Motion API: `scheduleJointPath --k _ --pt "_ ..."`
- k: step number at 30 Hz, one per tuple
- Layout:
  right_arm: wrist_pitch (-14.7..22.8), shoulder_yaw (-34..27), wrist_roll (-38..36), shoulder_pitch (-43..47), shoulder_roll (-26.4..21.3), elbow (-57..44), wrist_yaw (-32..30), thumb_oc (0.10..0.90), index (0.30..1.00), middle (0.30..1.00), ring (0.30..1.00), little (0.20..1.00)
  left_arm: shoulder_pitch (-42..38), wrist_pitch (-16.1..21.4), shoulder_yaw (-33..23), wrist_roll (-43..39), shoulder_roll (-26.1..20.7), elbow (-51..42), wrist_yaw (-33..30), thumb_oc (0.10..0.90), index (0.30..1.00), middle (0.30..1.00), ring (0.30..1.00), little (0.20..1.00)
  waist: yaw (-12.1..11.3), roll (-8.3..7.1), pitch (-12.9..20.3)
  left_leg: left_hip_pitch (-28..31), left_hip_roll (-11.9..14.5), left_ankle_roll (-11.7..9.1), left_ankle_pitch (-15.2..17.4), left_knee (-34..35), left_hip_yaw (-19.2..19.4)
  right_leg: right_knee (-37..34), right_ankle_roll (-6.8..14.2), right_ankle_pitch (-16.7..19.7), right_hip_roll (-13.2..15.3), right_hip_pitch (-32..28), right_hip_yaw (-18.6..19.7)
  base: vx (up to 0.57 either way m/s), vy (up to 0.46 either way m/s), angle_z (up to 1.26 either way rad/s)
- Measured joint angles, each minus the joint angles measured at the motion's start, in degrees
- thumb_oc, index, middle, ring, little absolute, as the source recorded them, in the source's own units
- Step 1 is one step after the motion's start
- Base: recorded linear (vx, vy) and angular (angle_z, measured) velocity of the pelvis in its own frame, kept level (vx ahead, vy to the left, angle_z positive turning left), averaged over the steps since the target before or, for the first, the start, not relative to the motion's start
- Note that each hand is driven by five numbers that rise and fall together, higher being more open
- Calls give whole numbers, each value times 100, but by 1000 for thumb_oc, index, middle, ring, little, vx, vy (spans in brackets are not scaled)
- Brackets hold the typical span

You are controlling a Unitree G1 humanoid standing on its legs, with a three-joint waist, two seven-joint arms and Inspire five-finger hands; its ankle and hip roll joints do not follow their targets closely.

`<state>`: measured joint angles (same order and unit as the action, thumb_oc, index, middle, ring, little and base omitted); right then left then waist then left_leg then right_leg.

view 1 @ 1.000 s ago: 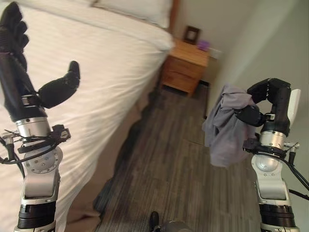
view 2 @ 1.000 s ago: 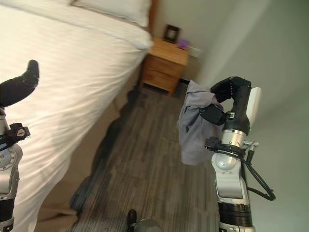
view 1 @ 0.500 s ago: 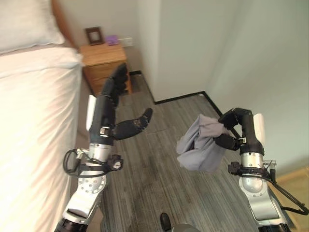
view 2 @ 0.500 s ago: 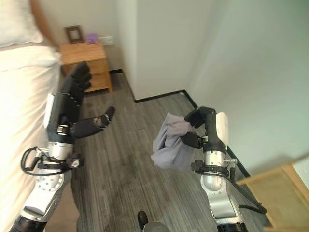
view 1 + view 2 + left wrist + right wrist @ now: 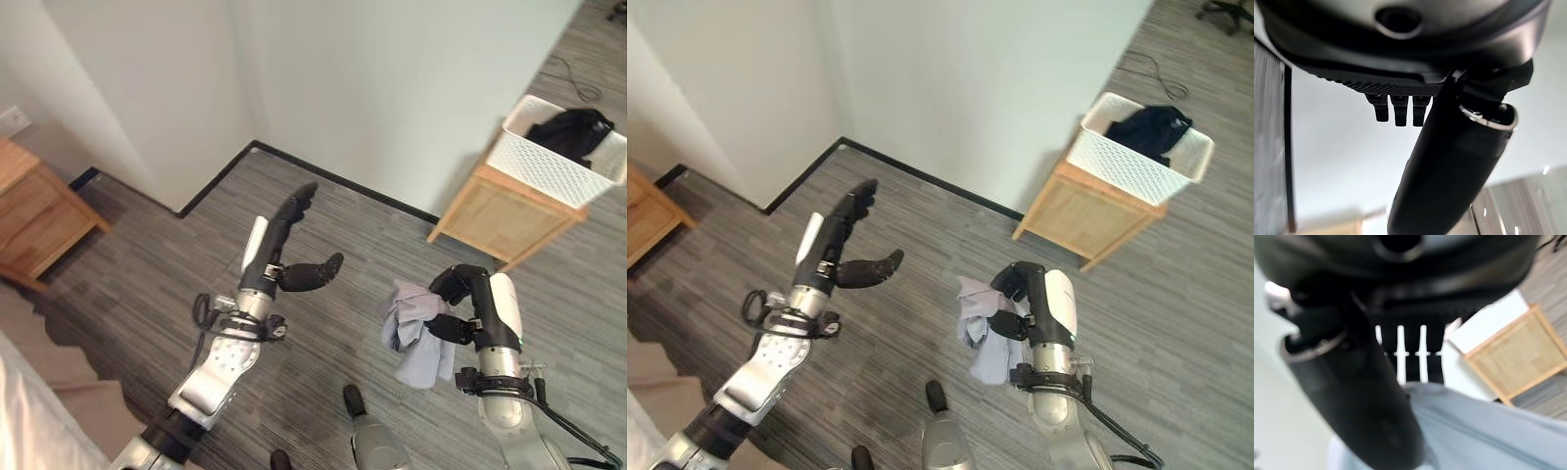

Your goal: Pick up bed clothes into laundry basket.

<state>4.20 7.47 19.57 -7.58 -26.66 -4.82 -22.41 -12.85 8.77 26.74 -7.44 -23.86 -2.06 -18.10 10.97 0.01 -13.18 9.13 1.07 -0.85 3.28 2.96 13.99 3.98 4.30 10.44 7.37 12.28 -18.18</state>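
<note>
- At the far left of the head views stands a wooden nightstand (image 5: 34, 220), with a pale corner of the bed (image 5: 29, 436) showing at the lower left. Both are well apart from the hands.
- The left hand (image 5: 284, 250) is raised over the grey plank floor (image 5: 147, 284), fingers straight and thumb splayed wide, holding nothing. My reading is that it is kept up and clear as a free hand while the other does the carrying.
- Right of it, the right hand (image 5: 465, 304) has its fingers and thumb curled round a bunch of the grey garment (image 5: 416, 338), pinching it near the top. Its own wrist view shows pale cloth (image 5: 1474, 431) lying just past the thumb.
- The garment is held up off the floor, gathered at the hand and left to hang. Its long axis therefore runs roughly down from the grip, with the loose end pointing at the floor. A high grip like this probably keeps the cloth from dragging during the carry.
- Further right, against the white wall (image 5: 392, 88), a low wooden stand (image 5: 500, 215) serves as the surface that carries the white laundry basket (image 5: 554, 166). Raised this way, the basket's open top is easier to reach from above.
- A dark piece of clothing (image 5: 573, 127) already lies inside the basket.
- The garment is well apart from the basket, so I judge the carry only part done, with the release over the rim not yet made.
</note>
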Motion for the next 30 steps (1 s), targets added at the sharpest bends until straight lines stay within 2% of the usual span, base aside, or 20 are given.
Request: scheduleJointPath --k 2,3,7,11,12,13,14,15,16,17,18,19,20,22,23,24,26,27,28,30 --pt "-1 43 47 65 -2 222 31 400 300 300 300 300 160 1 -61 37 144 -71 53 800 900 900 900 900 -71 92 -18 206 -17 -7 11 145 275 346 -136 -560 290 29 -1053 68 28 -41" --pt "-8 79 47 107 0 340 92 400 300 300 300 300 259 4 -114 27 161 -110 50 800 900 900 900 900 -214 122 -20 288 10 -66 51 157 432 568 -100 -574 373 75 -1246 148 -32 -65" --pt "-105 117 50 146 -195 432 296 400 300 300 300 300 369 -2 -421 -106 124 -120 115 800 900 900 900 900 -386 321 -76 353 180 -256 204 125 608 1398 -296 -1213 278 481 -1051 147 -114 -44" --pt "-169 -10 72 117 -499 429 344 400 300 300 300 300 391 -1 -470 -149 120 -147 170 800 900 900 900 900 -414 413 -80 409 463 -261 183 -159 622 1158 -474 -1442 -159 268 -981 205 -293 -34" --pt "-128 -133 123 197 -502 471 336 400 300 300 300 300 400 -6 -514 -154 113 -109 167 800 900 900 900 900 -445 332 -140 280 646 -463 234 -977 619 967 -601 -1524 -302 -1 -971 256 -396 -74" --pt "-141 -192 154 151 -517 413 329 400 300 300 300 300 452 -16 -509 -162 107 -54 168 800 900 900 900 900 -590 180 -127 -97 861 -465 229 -2377 681 663 -719 -1390 -418 -341 -743 208 -242 -79" --pt "-133 -167 174 165 -607 362 329 400 300 300 300 300 511 -16 -549 -168 103 -68 168 800 900 900 900 900 -614 182 -112 -237 1003 -491 152 -2909 660 569 -740 -1389 -494 -457 -679 328 -149 -168" --pt "-114 -173 242 590 -980 -89 275 400 300 300 300 300 559 -14 -844 -168 84 -235 114 800 900 900 900 900 -742 310 -19 -1632 1508 -449 -310 -5379 -110 362 -924 -1333 -929 -694 -89 358 -50 -156" --pt "-82 -171 268 781 -1042 -132 221 400 300 300 300 300 545 -17 -903 -173 65 -341 115 800 900 900 900 900 -706 116 -109 -1932 1261 -483 -208 -5454 -370 277 -1034 -1274 -960 -786 278 361 51 -186" --pt "-87 -177 270 989 -1079 -131 215 400 300 300 300 300 555 -16 -952 -175 44 -512 112 800 900 900 900 900 -806 -53 -181 -2205 934 -427 -24 -5437 -511 83 -1104 -1186 -884 -914 567 230 110 -124" --pt "-86 -196 273 1110 -1093 -129 198 400 300 300 300 300 552 51 -960 -173 57 -569 114 800 900 900 900 900 -961 -246 -279 -2350 693 -190 157 -5102 -482 -114 -875 -1101 -834 -1053 879 152 81 -150" --pt "-85 -212 274 1156 -1080 -128 194 400 300 300 300 300 561 80 -937 -176 63 -561 115 800 900 900 900 900 -1088 -329 -309 -2428 580 -123 196 -4634 -500 -259 -567 -1077 -811 -1173 1091 218 81 -153" --pt "-72 -250 274 1148 -1078 -117 180 400 300 300 300 300 573 78 -870 -199 71 -498 122 800 900 900 900 900 -1148 -283 -284 -2574 612 -147 123 -3821 -504 -298 24 -1243 -810 -1340 976 245 89 -111" --pt "-72 -247 272 1010 -1076 -95 126 400 300 300 300 300 678 90 -863 -243 130 -427 122 800 900 900 900 900 -1180 -231 -209 -2648 619 -266 -154 -2511 -528 -472 -251 -1301 -1018 -1756 804 379 103 -119" --pt "-72 -235 272 960 -1047 -87 93 400 300 300 300 300 753 101 -862 -269 117 -423 125 800 900 900 900 900 -1186 -201 -100 -2639 528 -213 -189 -1902 -559 -541 -159 -1401 -1029 -1790 871 386 -8 -138" --pt "-94 -259 268 883 -1080 -31 38 400 300 300 300 300 776 109 -852 -322 168 -318 143 800 900 900 900 900 -1157 -127 -34 -2634 190 -160 -353 -990 -893 -612 -275 -1418 -1037 -1911 994 192 -49 -96" --pt "-119 -219 271 818 -1136 128 34 400 300 300 300 300 805 105 -824 -374 252 -210 144 800 900 900 900 900 -1199 -68 1 -2717 -242 -57 -676 -720 -1101 -783 -278 -1420 -1066 -2094 1094 233 -74 -91" --pt "-159 -218 272 660 -1135 210 34 400 300 300 300 300 814 105 -719 -373 303 -125 148 800 900 900 900 900 -1215 -1 23 -2729 -497 298 -1134 -626 -976 -847 -177 -1487 -1114 -2294 1148 190 -64 -59" --pt "-165 -222 270 550 -1134 256 31 400 300 300 300 300 813 105 -647 -373 334 -73 154 800 900 900 900 900 -1207 30 48 -2684 -612 369 -1229 -563 -945 -902 -117 -1529 -1143 -2425 1199 184 -26 -44" --pt "-213 -215 271 386 -1213 261 42 400 300 300 300 300 874 103 -529 -378 410 -69 151 800 900 900 900 900 -1283 345 89 -2488 -593 880 -2067 -456 -916 -755 134 -1722 -1456 -2600 1337 346 56 -21"
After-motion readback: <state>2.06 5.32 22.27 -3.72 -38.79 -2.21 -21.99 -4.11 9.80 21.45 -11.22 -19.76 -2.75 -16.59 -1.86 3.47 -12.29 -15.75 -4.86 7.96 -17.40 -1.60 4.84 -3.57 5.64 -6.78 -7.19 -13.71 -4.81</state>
